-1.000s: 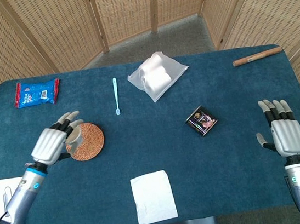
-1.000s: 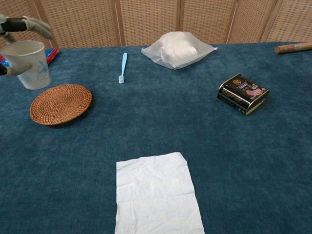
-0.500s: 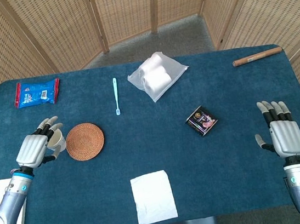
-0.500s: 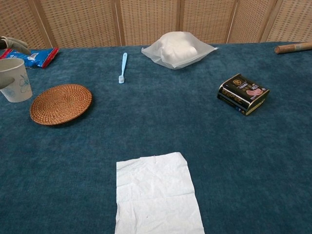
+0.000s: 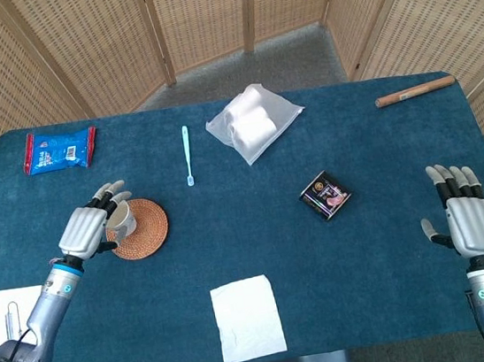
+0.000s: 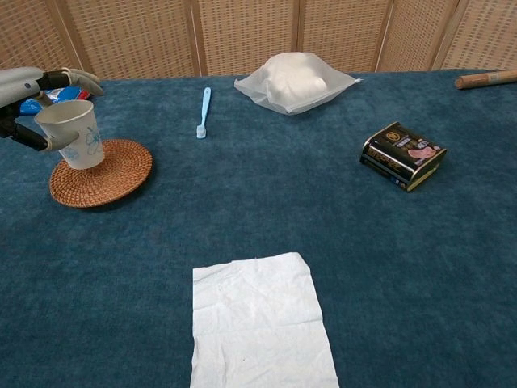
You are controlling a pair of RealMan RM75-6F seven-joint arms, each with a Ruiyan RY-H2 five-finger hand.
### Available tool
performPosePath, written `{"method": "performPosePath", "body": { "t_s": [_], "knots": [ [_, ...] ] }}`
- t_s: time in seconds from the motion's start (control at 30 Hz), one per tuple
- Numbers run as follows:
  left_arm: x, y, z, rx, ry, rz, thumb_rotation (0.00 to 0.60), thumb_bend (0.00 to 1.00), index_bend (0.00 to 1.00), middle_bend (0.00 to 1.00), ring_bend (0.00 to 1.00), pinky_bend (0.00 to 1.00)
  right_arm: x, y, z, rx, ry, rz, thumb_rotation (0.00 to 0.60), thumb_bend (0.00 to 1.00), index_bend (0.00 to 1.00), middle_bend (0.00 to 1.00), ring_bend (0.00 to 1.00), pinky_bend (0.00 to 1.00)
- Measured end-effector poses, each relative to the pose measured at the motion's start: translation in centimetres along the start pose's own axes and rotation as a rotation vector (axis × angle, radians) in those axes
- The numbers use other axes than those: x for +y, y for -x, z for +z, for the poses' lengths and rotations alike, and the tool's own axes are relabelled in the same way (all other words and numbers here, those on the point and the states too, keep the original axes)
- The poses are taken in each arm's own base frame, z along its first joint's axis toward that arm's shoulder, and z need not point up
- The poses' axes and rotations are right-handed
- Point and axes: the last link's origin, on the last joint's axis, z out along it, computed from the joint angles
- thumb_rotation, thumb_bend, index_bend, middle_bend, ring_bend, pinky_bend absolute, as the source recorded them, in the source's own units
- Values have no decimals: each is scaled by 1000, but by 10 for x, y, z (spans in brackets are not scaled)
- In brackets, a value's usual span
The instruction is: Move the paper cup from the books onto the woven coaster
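Chest view: left hand (image 6: 28, 97) grips the tilted, blue-printed white paper cup (image 6: 73, 133) over the woven coaster (image 6: 101, 172).

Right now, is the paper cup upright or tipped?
Slightly tipped: the paper cup leans left in the left hand, over the woven coaster.

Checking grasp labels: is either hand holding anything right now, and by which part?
The left hand grips the paper cup around its side wall near the rim, over the woven coaster. The right hand holds nothing, fingers apart.
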Motion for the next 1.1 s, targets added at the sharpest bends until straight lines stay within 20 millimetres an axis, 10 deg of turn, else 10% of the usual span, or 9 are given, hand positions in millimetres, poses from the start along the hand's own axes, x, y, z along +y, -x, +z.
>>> {"method": "performPosePath", "body": {
  "t_s": [1.1],
  "knots": [
    [18,-7,-8,-88,70,-29,554,476,0,0,0,0,0,-3,-2,10,-6,23,600,388,0,0,0,0]
  ]
}}
